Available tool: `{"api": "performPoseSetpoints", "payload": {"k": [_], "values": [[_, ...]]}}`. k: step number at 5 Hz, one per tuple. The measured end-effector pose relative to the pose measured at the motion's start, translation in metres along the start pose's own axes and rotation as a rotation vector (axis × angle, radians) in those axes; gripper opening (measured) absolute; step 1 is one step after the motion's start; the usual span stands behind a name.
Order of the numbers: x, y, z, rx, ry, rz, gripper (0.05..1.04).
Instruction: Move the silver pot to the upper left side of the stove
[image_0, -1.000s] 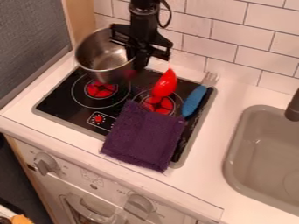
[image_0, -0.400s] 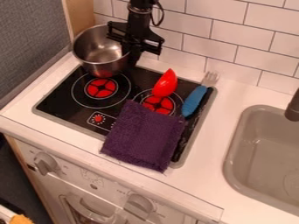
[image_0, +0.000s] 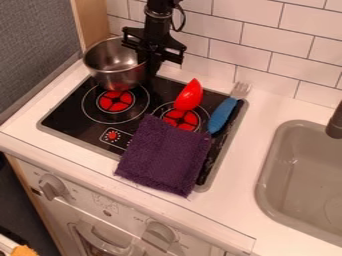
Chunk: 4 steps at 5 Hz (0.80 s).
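Note:
My gripper (image_0: 149, 64) hangs at the right edge of the silver pot, opening at its rim. The silver pot (image_0: 115, 72) is upright at the upper left of the black stove (image_0: 73, 111), its base behind the left red burner. I cannot tell whether the pot touches the surface.
A purple cloth (image_0: 165, 156) lies over the stove's lower right part. Right of the pot are a red spoon-like thing (image_0: 190, 96) and a blue-handled fork (image_0: 222, 115). A tiled wall (image_0: 290, 47) stands behind, and a grey sink (image_0: 294, 175) is at the right.
Over the last second the pot and gripper have shifted slightly left. Since the more recent earlier frame, the pot has come down a little. The cloth, red thing and fork stayed put.

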<state>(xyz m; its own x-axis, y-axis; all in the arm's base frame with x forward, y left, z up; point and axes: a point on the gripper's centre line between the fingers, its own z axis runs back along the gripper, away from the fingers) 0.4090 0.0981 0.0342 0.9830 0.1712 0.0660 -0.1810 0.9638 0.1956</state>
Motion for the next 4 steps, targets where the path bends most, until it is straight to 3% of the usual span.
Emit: {"api": "performPoseSetpoints", "payload": {"k": [1, 2, 3, 4], "values": [[-0.004, -0.003, -0.006, -0.038, -0.007, -0.014, 0.583], [-0.004, 0.003, 0.018, -0.073, -0.083, -0.025, 0.891], [-0.006, 0.006, 0.034, -0.104, -0.113, -0.039, 1.009], [-0.008, 0.006, 0.044, -0.121, -0.119, -0.057, 1.005]]}}
